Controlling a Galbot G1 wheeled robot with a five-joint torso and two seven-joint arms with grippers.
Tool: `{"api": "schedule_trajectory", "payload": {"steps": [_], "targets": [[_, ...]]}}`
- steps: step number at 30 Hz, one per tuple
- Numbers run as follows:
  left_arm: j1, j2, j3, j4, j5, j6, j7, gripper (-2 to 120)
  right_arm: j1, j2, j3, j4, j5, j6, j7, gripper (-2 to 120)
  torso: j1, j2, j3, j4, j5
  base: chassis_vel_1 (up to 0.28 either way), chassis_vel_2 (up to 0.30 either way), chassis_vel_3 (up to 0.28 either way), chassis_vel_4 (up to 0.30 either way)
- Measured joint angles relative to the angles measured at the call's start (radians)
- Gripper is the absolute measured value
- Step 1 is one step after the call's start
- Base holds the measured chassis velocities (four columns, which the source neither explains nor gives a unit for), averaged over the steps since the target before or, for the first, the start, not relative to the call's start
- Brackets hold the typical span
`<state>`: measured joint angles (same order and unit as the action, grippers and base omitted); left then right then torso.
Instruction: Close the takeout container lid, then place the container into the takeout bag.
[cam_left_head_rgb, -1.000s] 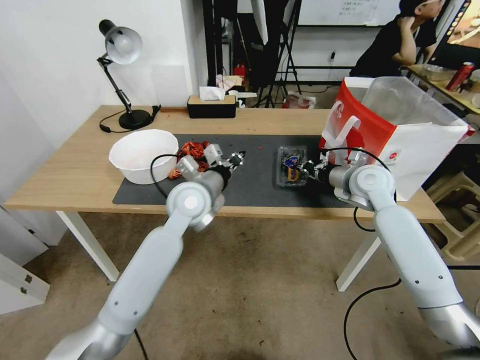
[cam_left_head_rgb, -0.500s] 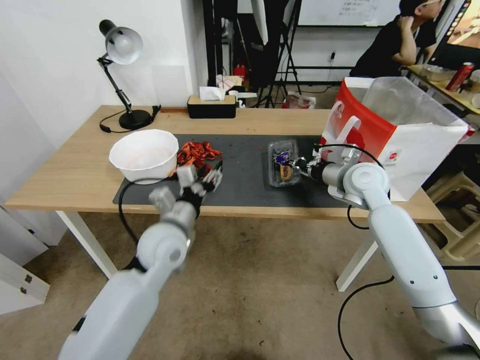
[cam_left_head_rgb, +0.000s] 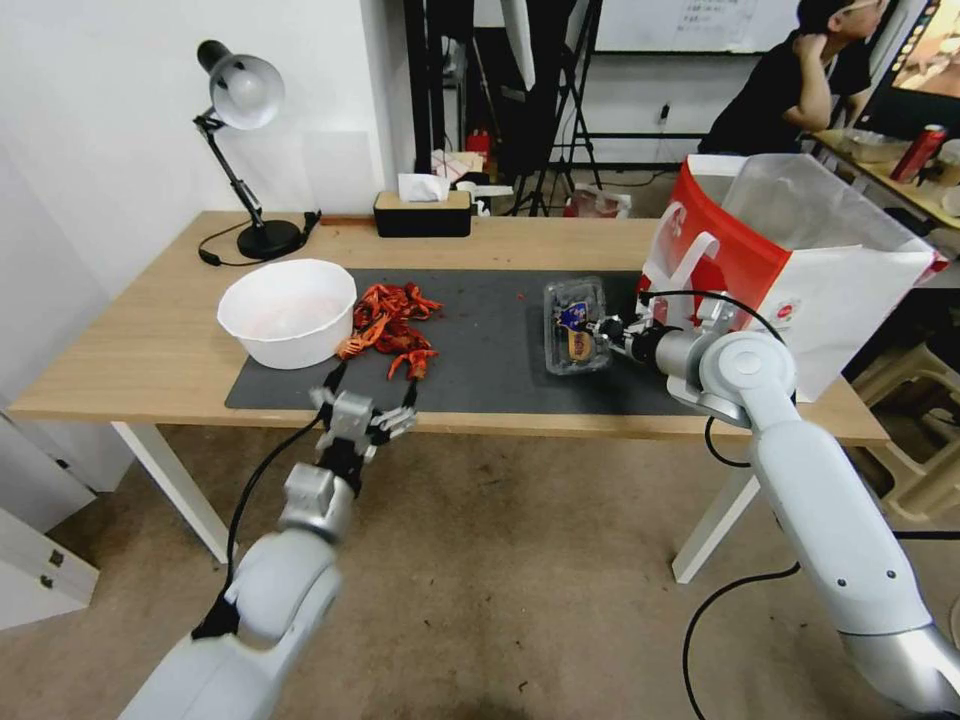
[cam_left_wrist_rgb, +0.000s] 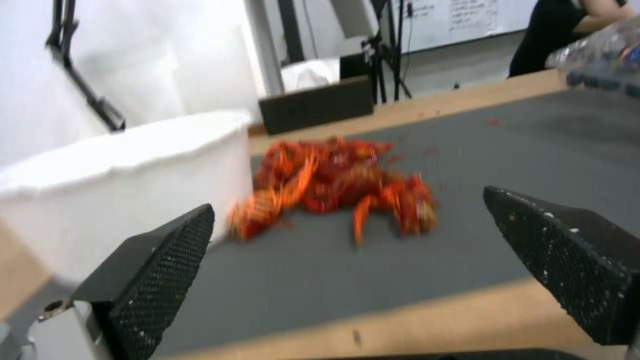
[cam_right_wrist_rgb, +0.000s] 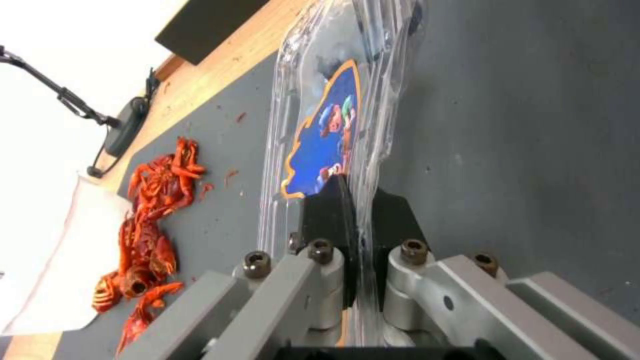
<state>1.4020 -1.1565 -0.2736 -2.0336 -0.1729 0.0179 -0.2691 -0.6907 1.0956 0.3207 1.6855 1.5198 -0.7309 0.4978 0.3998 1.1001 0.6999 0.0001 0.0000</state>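
Between right end effector (cam_right_wrist_rgb: 360, 225) pads, takeout container (cam_left_head_rgb: 577, 325) edge, above mat (cam_left_head_rgb: 480, 350)

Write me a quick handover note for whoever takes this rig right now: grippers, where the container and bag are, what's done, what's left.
Right gripper: shut on the rim of the takeout container, lid closed, over the dark mat.
Left gripper: open and empty, at the table's near edge in front of the red crayfish pile and white bowl.
Takeout bag: upright and open at the table's right end, beside the right arm.
Done: lid closed, container gripped.
Left: carry the container into the bag and release.
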Motion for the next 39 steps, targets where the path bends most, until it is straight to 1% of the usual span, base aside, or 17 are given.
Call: {"api": "schedule_trajectory", "payload": {"steps": [3,12,14,15,16,19,20,22,24,25,27,28,29,32,34,36,39], "targets": [[0.077,-0.039,-0.013,-0.003,0.012,-0.031,0.003,100,0.000,-0.001,0.002,0.011,0.007,0.000,-0.003,0,0.000,0.000,0.000,-0.0001,-0.0001,0.000,0.000,0.000,0.000],[0.122,-0.067,-0.014,0.009,0.020,-0.059,0.008,100,0.001,-0.015,0.010,0.043,0.004,0.014,-0.052,0,0.000,0.000,0.000,-0.0002,0.0001,0.000,0.000,0.000,0.000],[0.127,-0.074,-0.015,0.018,0.023,-0.065,0.007,100,-0.003,-0.027,0.013,0.061,-0.028,0.031,-0.110,0,0.000,0.000,0.000,-0.0002,0.0001,0.000,0.000,0.000,0.000],[0.132,-0.079,-0.015,0.024,0.026,-0.072,0.005,100,-0.006,-0.038,0.013,0.074,-0.061,0.052,-0.173,0,0.000,0.000,0.000,-0.0002,0.0000,0.000,0.000,0.000,0.000],[0.132,-0.079,-0.015,0.024,0.026,-0.072,0.005,100,-0.006,-0.038,0.013,0.074,-0.061,0.052,-0.173,0,0.000,0.000,0.000,-0.0002,0.0000,0.000,0.000,0.000,0.000],[0.143,-0.086,-0.015,0.032,0.027,-0.083,0.003,100,-0.012,-0.062,0.017,0.103,-0.130,0.125,-0.309,0,0.000,0.000,0.000,-0.0001,0.0000,0.000,0.000,0.000,0.000],[0.143,-0.086,-0.015,0.032,0.027,-0.083,0.003,100,-0.012,-0.062,0.017,0.103,-0.130,0.125,-0.309,0,0.000,0.000,0.000,-0.0001,0.0000,0.000,0.000,0.000,0.000],[0.149,-0.089,-0.019,0.033,0.028,-0.090,0.001,100,-0.019,-0.084,0.027,0.129,-0.190,0.188,-0.407,0,0.000,0.000,0.000,-0.0002,0.0000,0.000,0.000,0.000,0.000],[0.153,-0.092,-0.023,0.033,0.027,-0.093,0.000,100,-0.024,-0.102,0.036,0.151,-0.238,0.239,-0.458,0,0.000,0.000,0.000,-0.0002,0.0000,0.000,0.000,0.000,0.000],[0.153,-0.092,-0.023,0.033,0.027,-0.093,0.000,100,-0.024,-0.102,0.036,0.151,-0.238,0.239,-0.458,0,0.000,0.000,0.000,-0.0002,0.0000,0.000,0.000,0.000,0.000],[0.157,-0.093,-0.025,0.031,0.027,-0.096,0.000,100,-0.028,-0.116,0.040,0.167,-0.287,0.285,-0.489,0,0.000,0.000,0.000,-0.0002,0.0000,0.000,0.000,0.000,0.000],[0.159,-0.094,-0.026,0.030,0.028,-0.097,-0.001,100,-0.029,-0.126,0.040,0.176,-0.321,0.335,-0.508,0,0.000,0.000,0.000,-0.0002,0.0001,0.000,0.000,0.000,0.000],[0.159,-0.094,-0.026,0.030,0.028,-0.097,-0.001,100,-0.029,-0.126,0.040,0.176,-0.321,0.335,-0.508,0,0.000,0.000,0.000,-0.0002,0.0001,0.000,0.000,0.000,0.000],[0.159,-0.095,-0.026,0.026,0.038,-0.100,-0.002,100,-0.020,-0.141,0.042,0.196,-0.390,0.462,-0.494,0,0.000,0.000,0.000,-0.0001,0.0002,0.000,0.000,0.000,0.000],[0.159,-0.097,-0.026,0.026,0.039,-0.100,-0.002,100,-0.012,-0.144,0.046,0.200,-0.406,0.485,-0.479,0,0.000,0.000,0.000,-0.0001,0.0000,0.000,0.000,0.000,0.000],[0.165,-0.103,-0.024,0.025,0.041,-0.102,-0.002,100,0.017,-0.157,0.051,0.203,-0.437,0.530,-0.433,0,0.000,0.000,0.000,-0.0002,0.0002,0.000,0.000,0.000,0.000],[0.171,-0.108,-0.020,0.027,0.043,-0.106,-0.002,100,0.050,-0.174,0.057,0.196,-0.458,0.559,-0.385,0,0.000,0.000,0.000,0.0000,0.0000,0.000,0.000,0.000,0.000]]}}
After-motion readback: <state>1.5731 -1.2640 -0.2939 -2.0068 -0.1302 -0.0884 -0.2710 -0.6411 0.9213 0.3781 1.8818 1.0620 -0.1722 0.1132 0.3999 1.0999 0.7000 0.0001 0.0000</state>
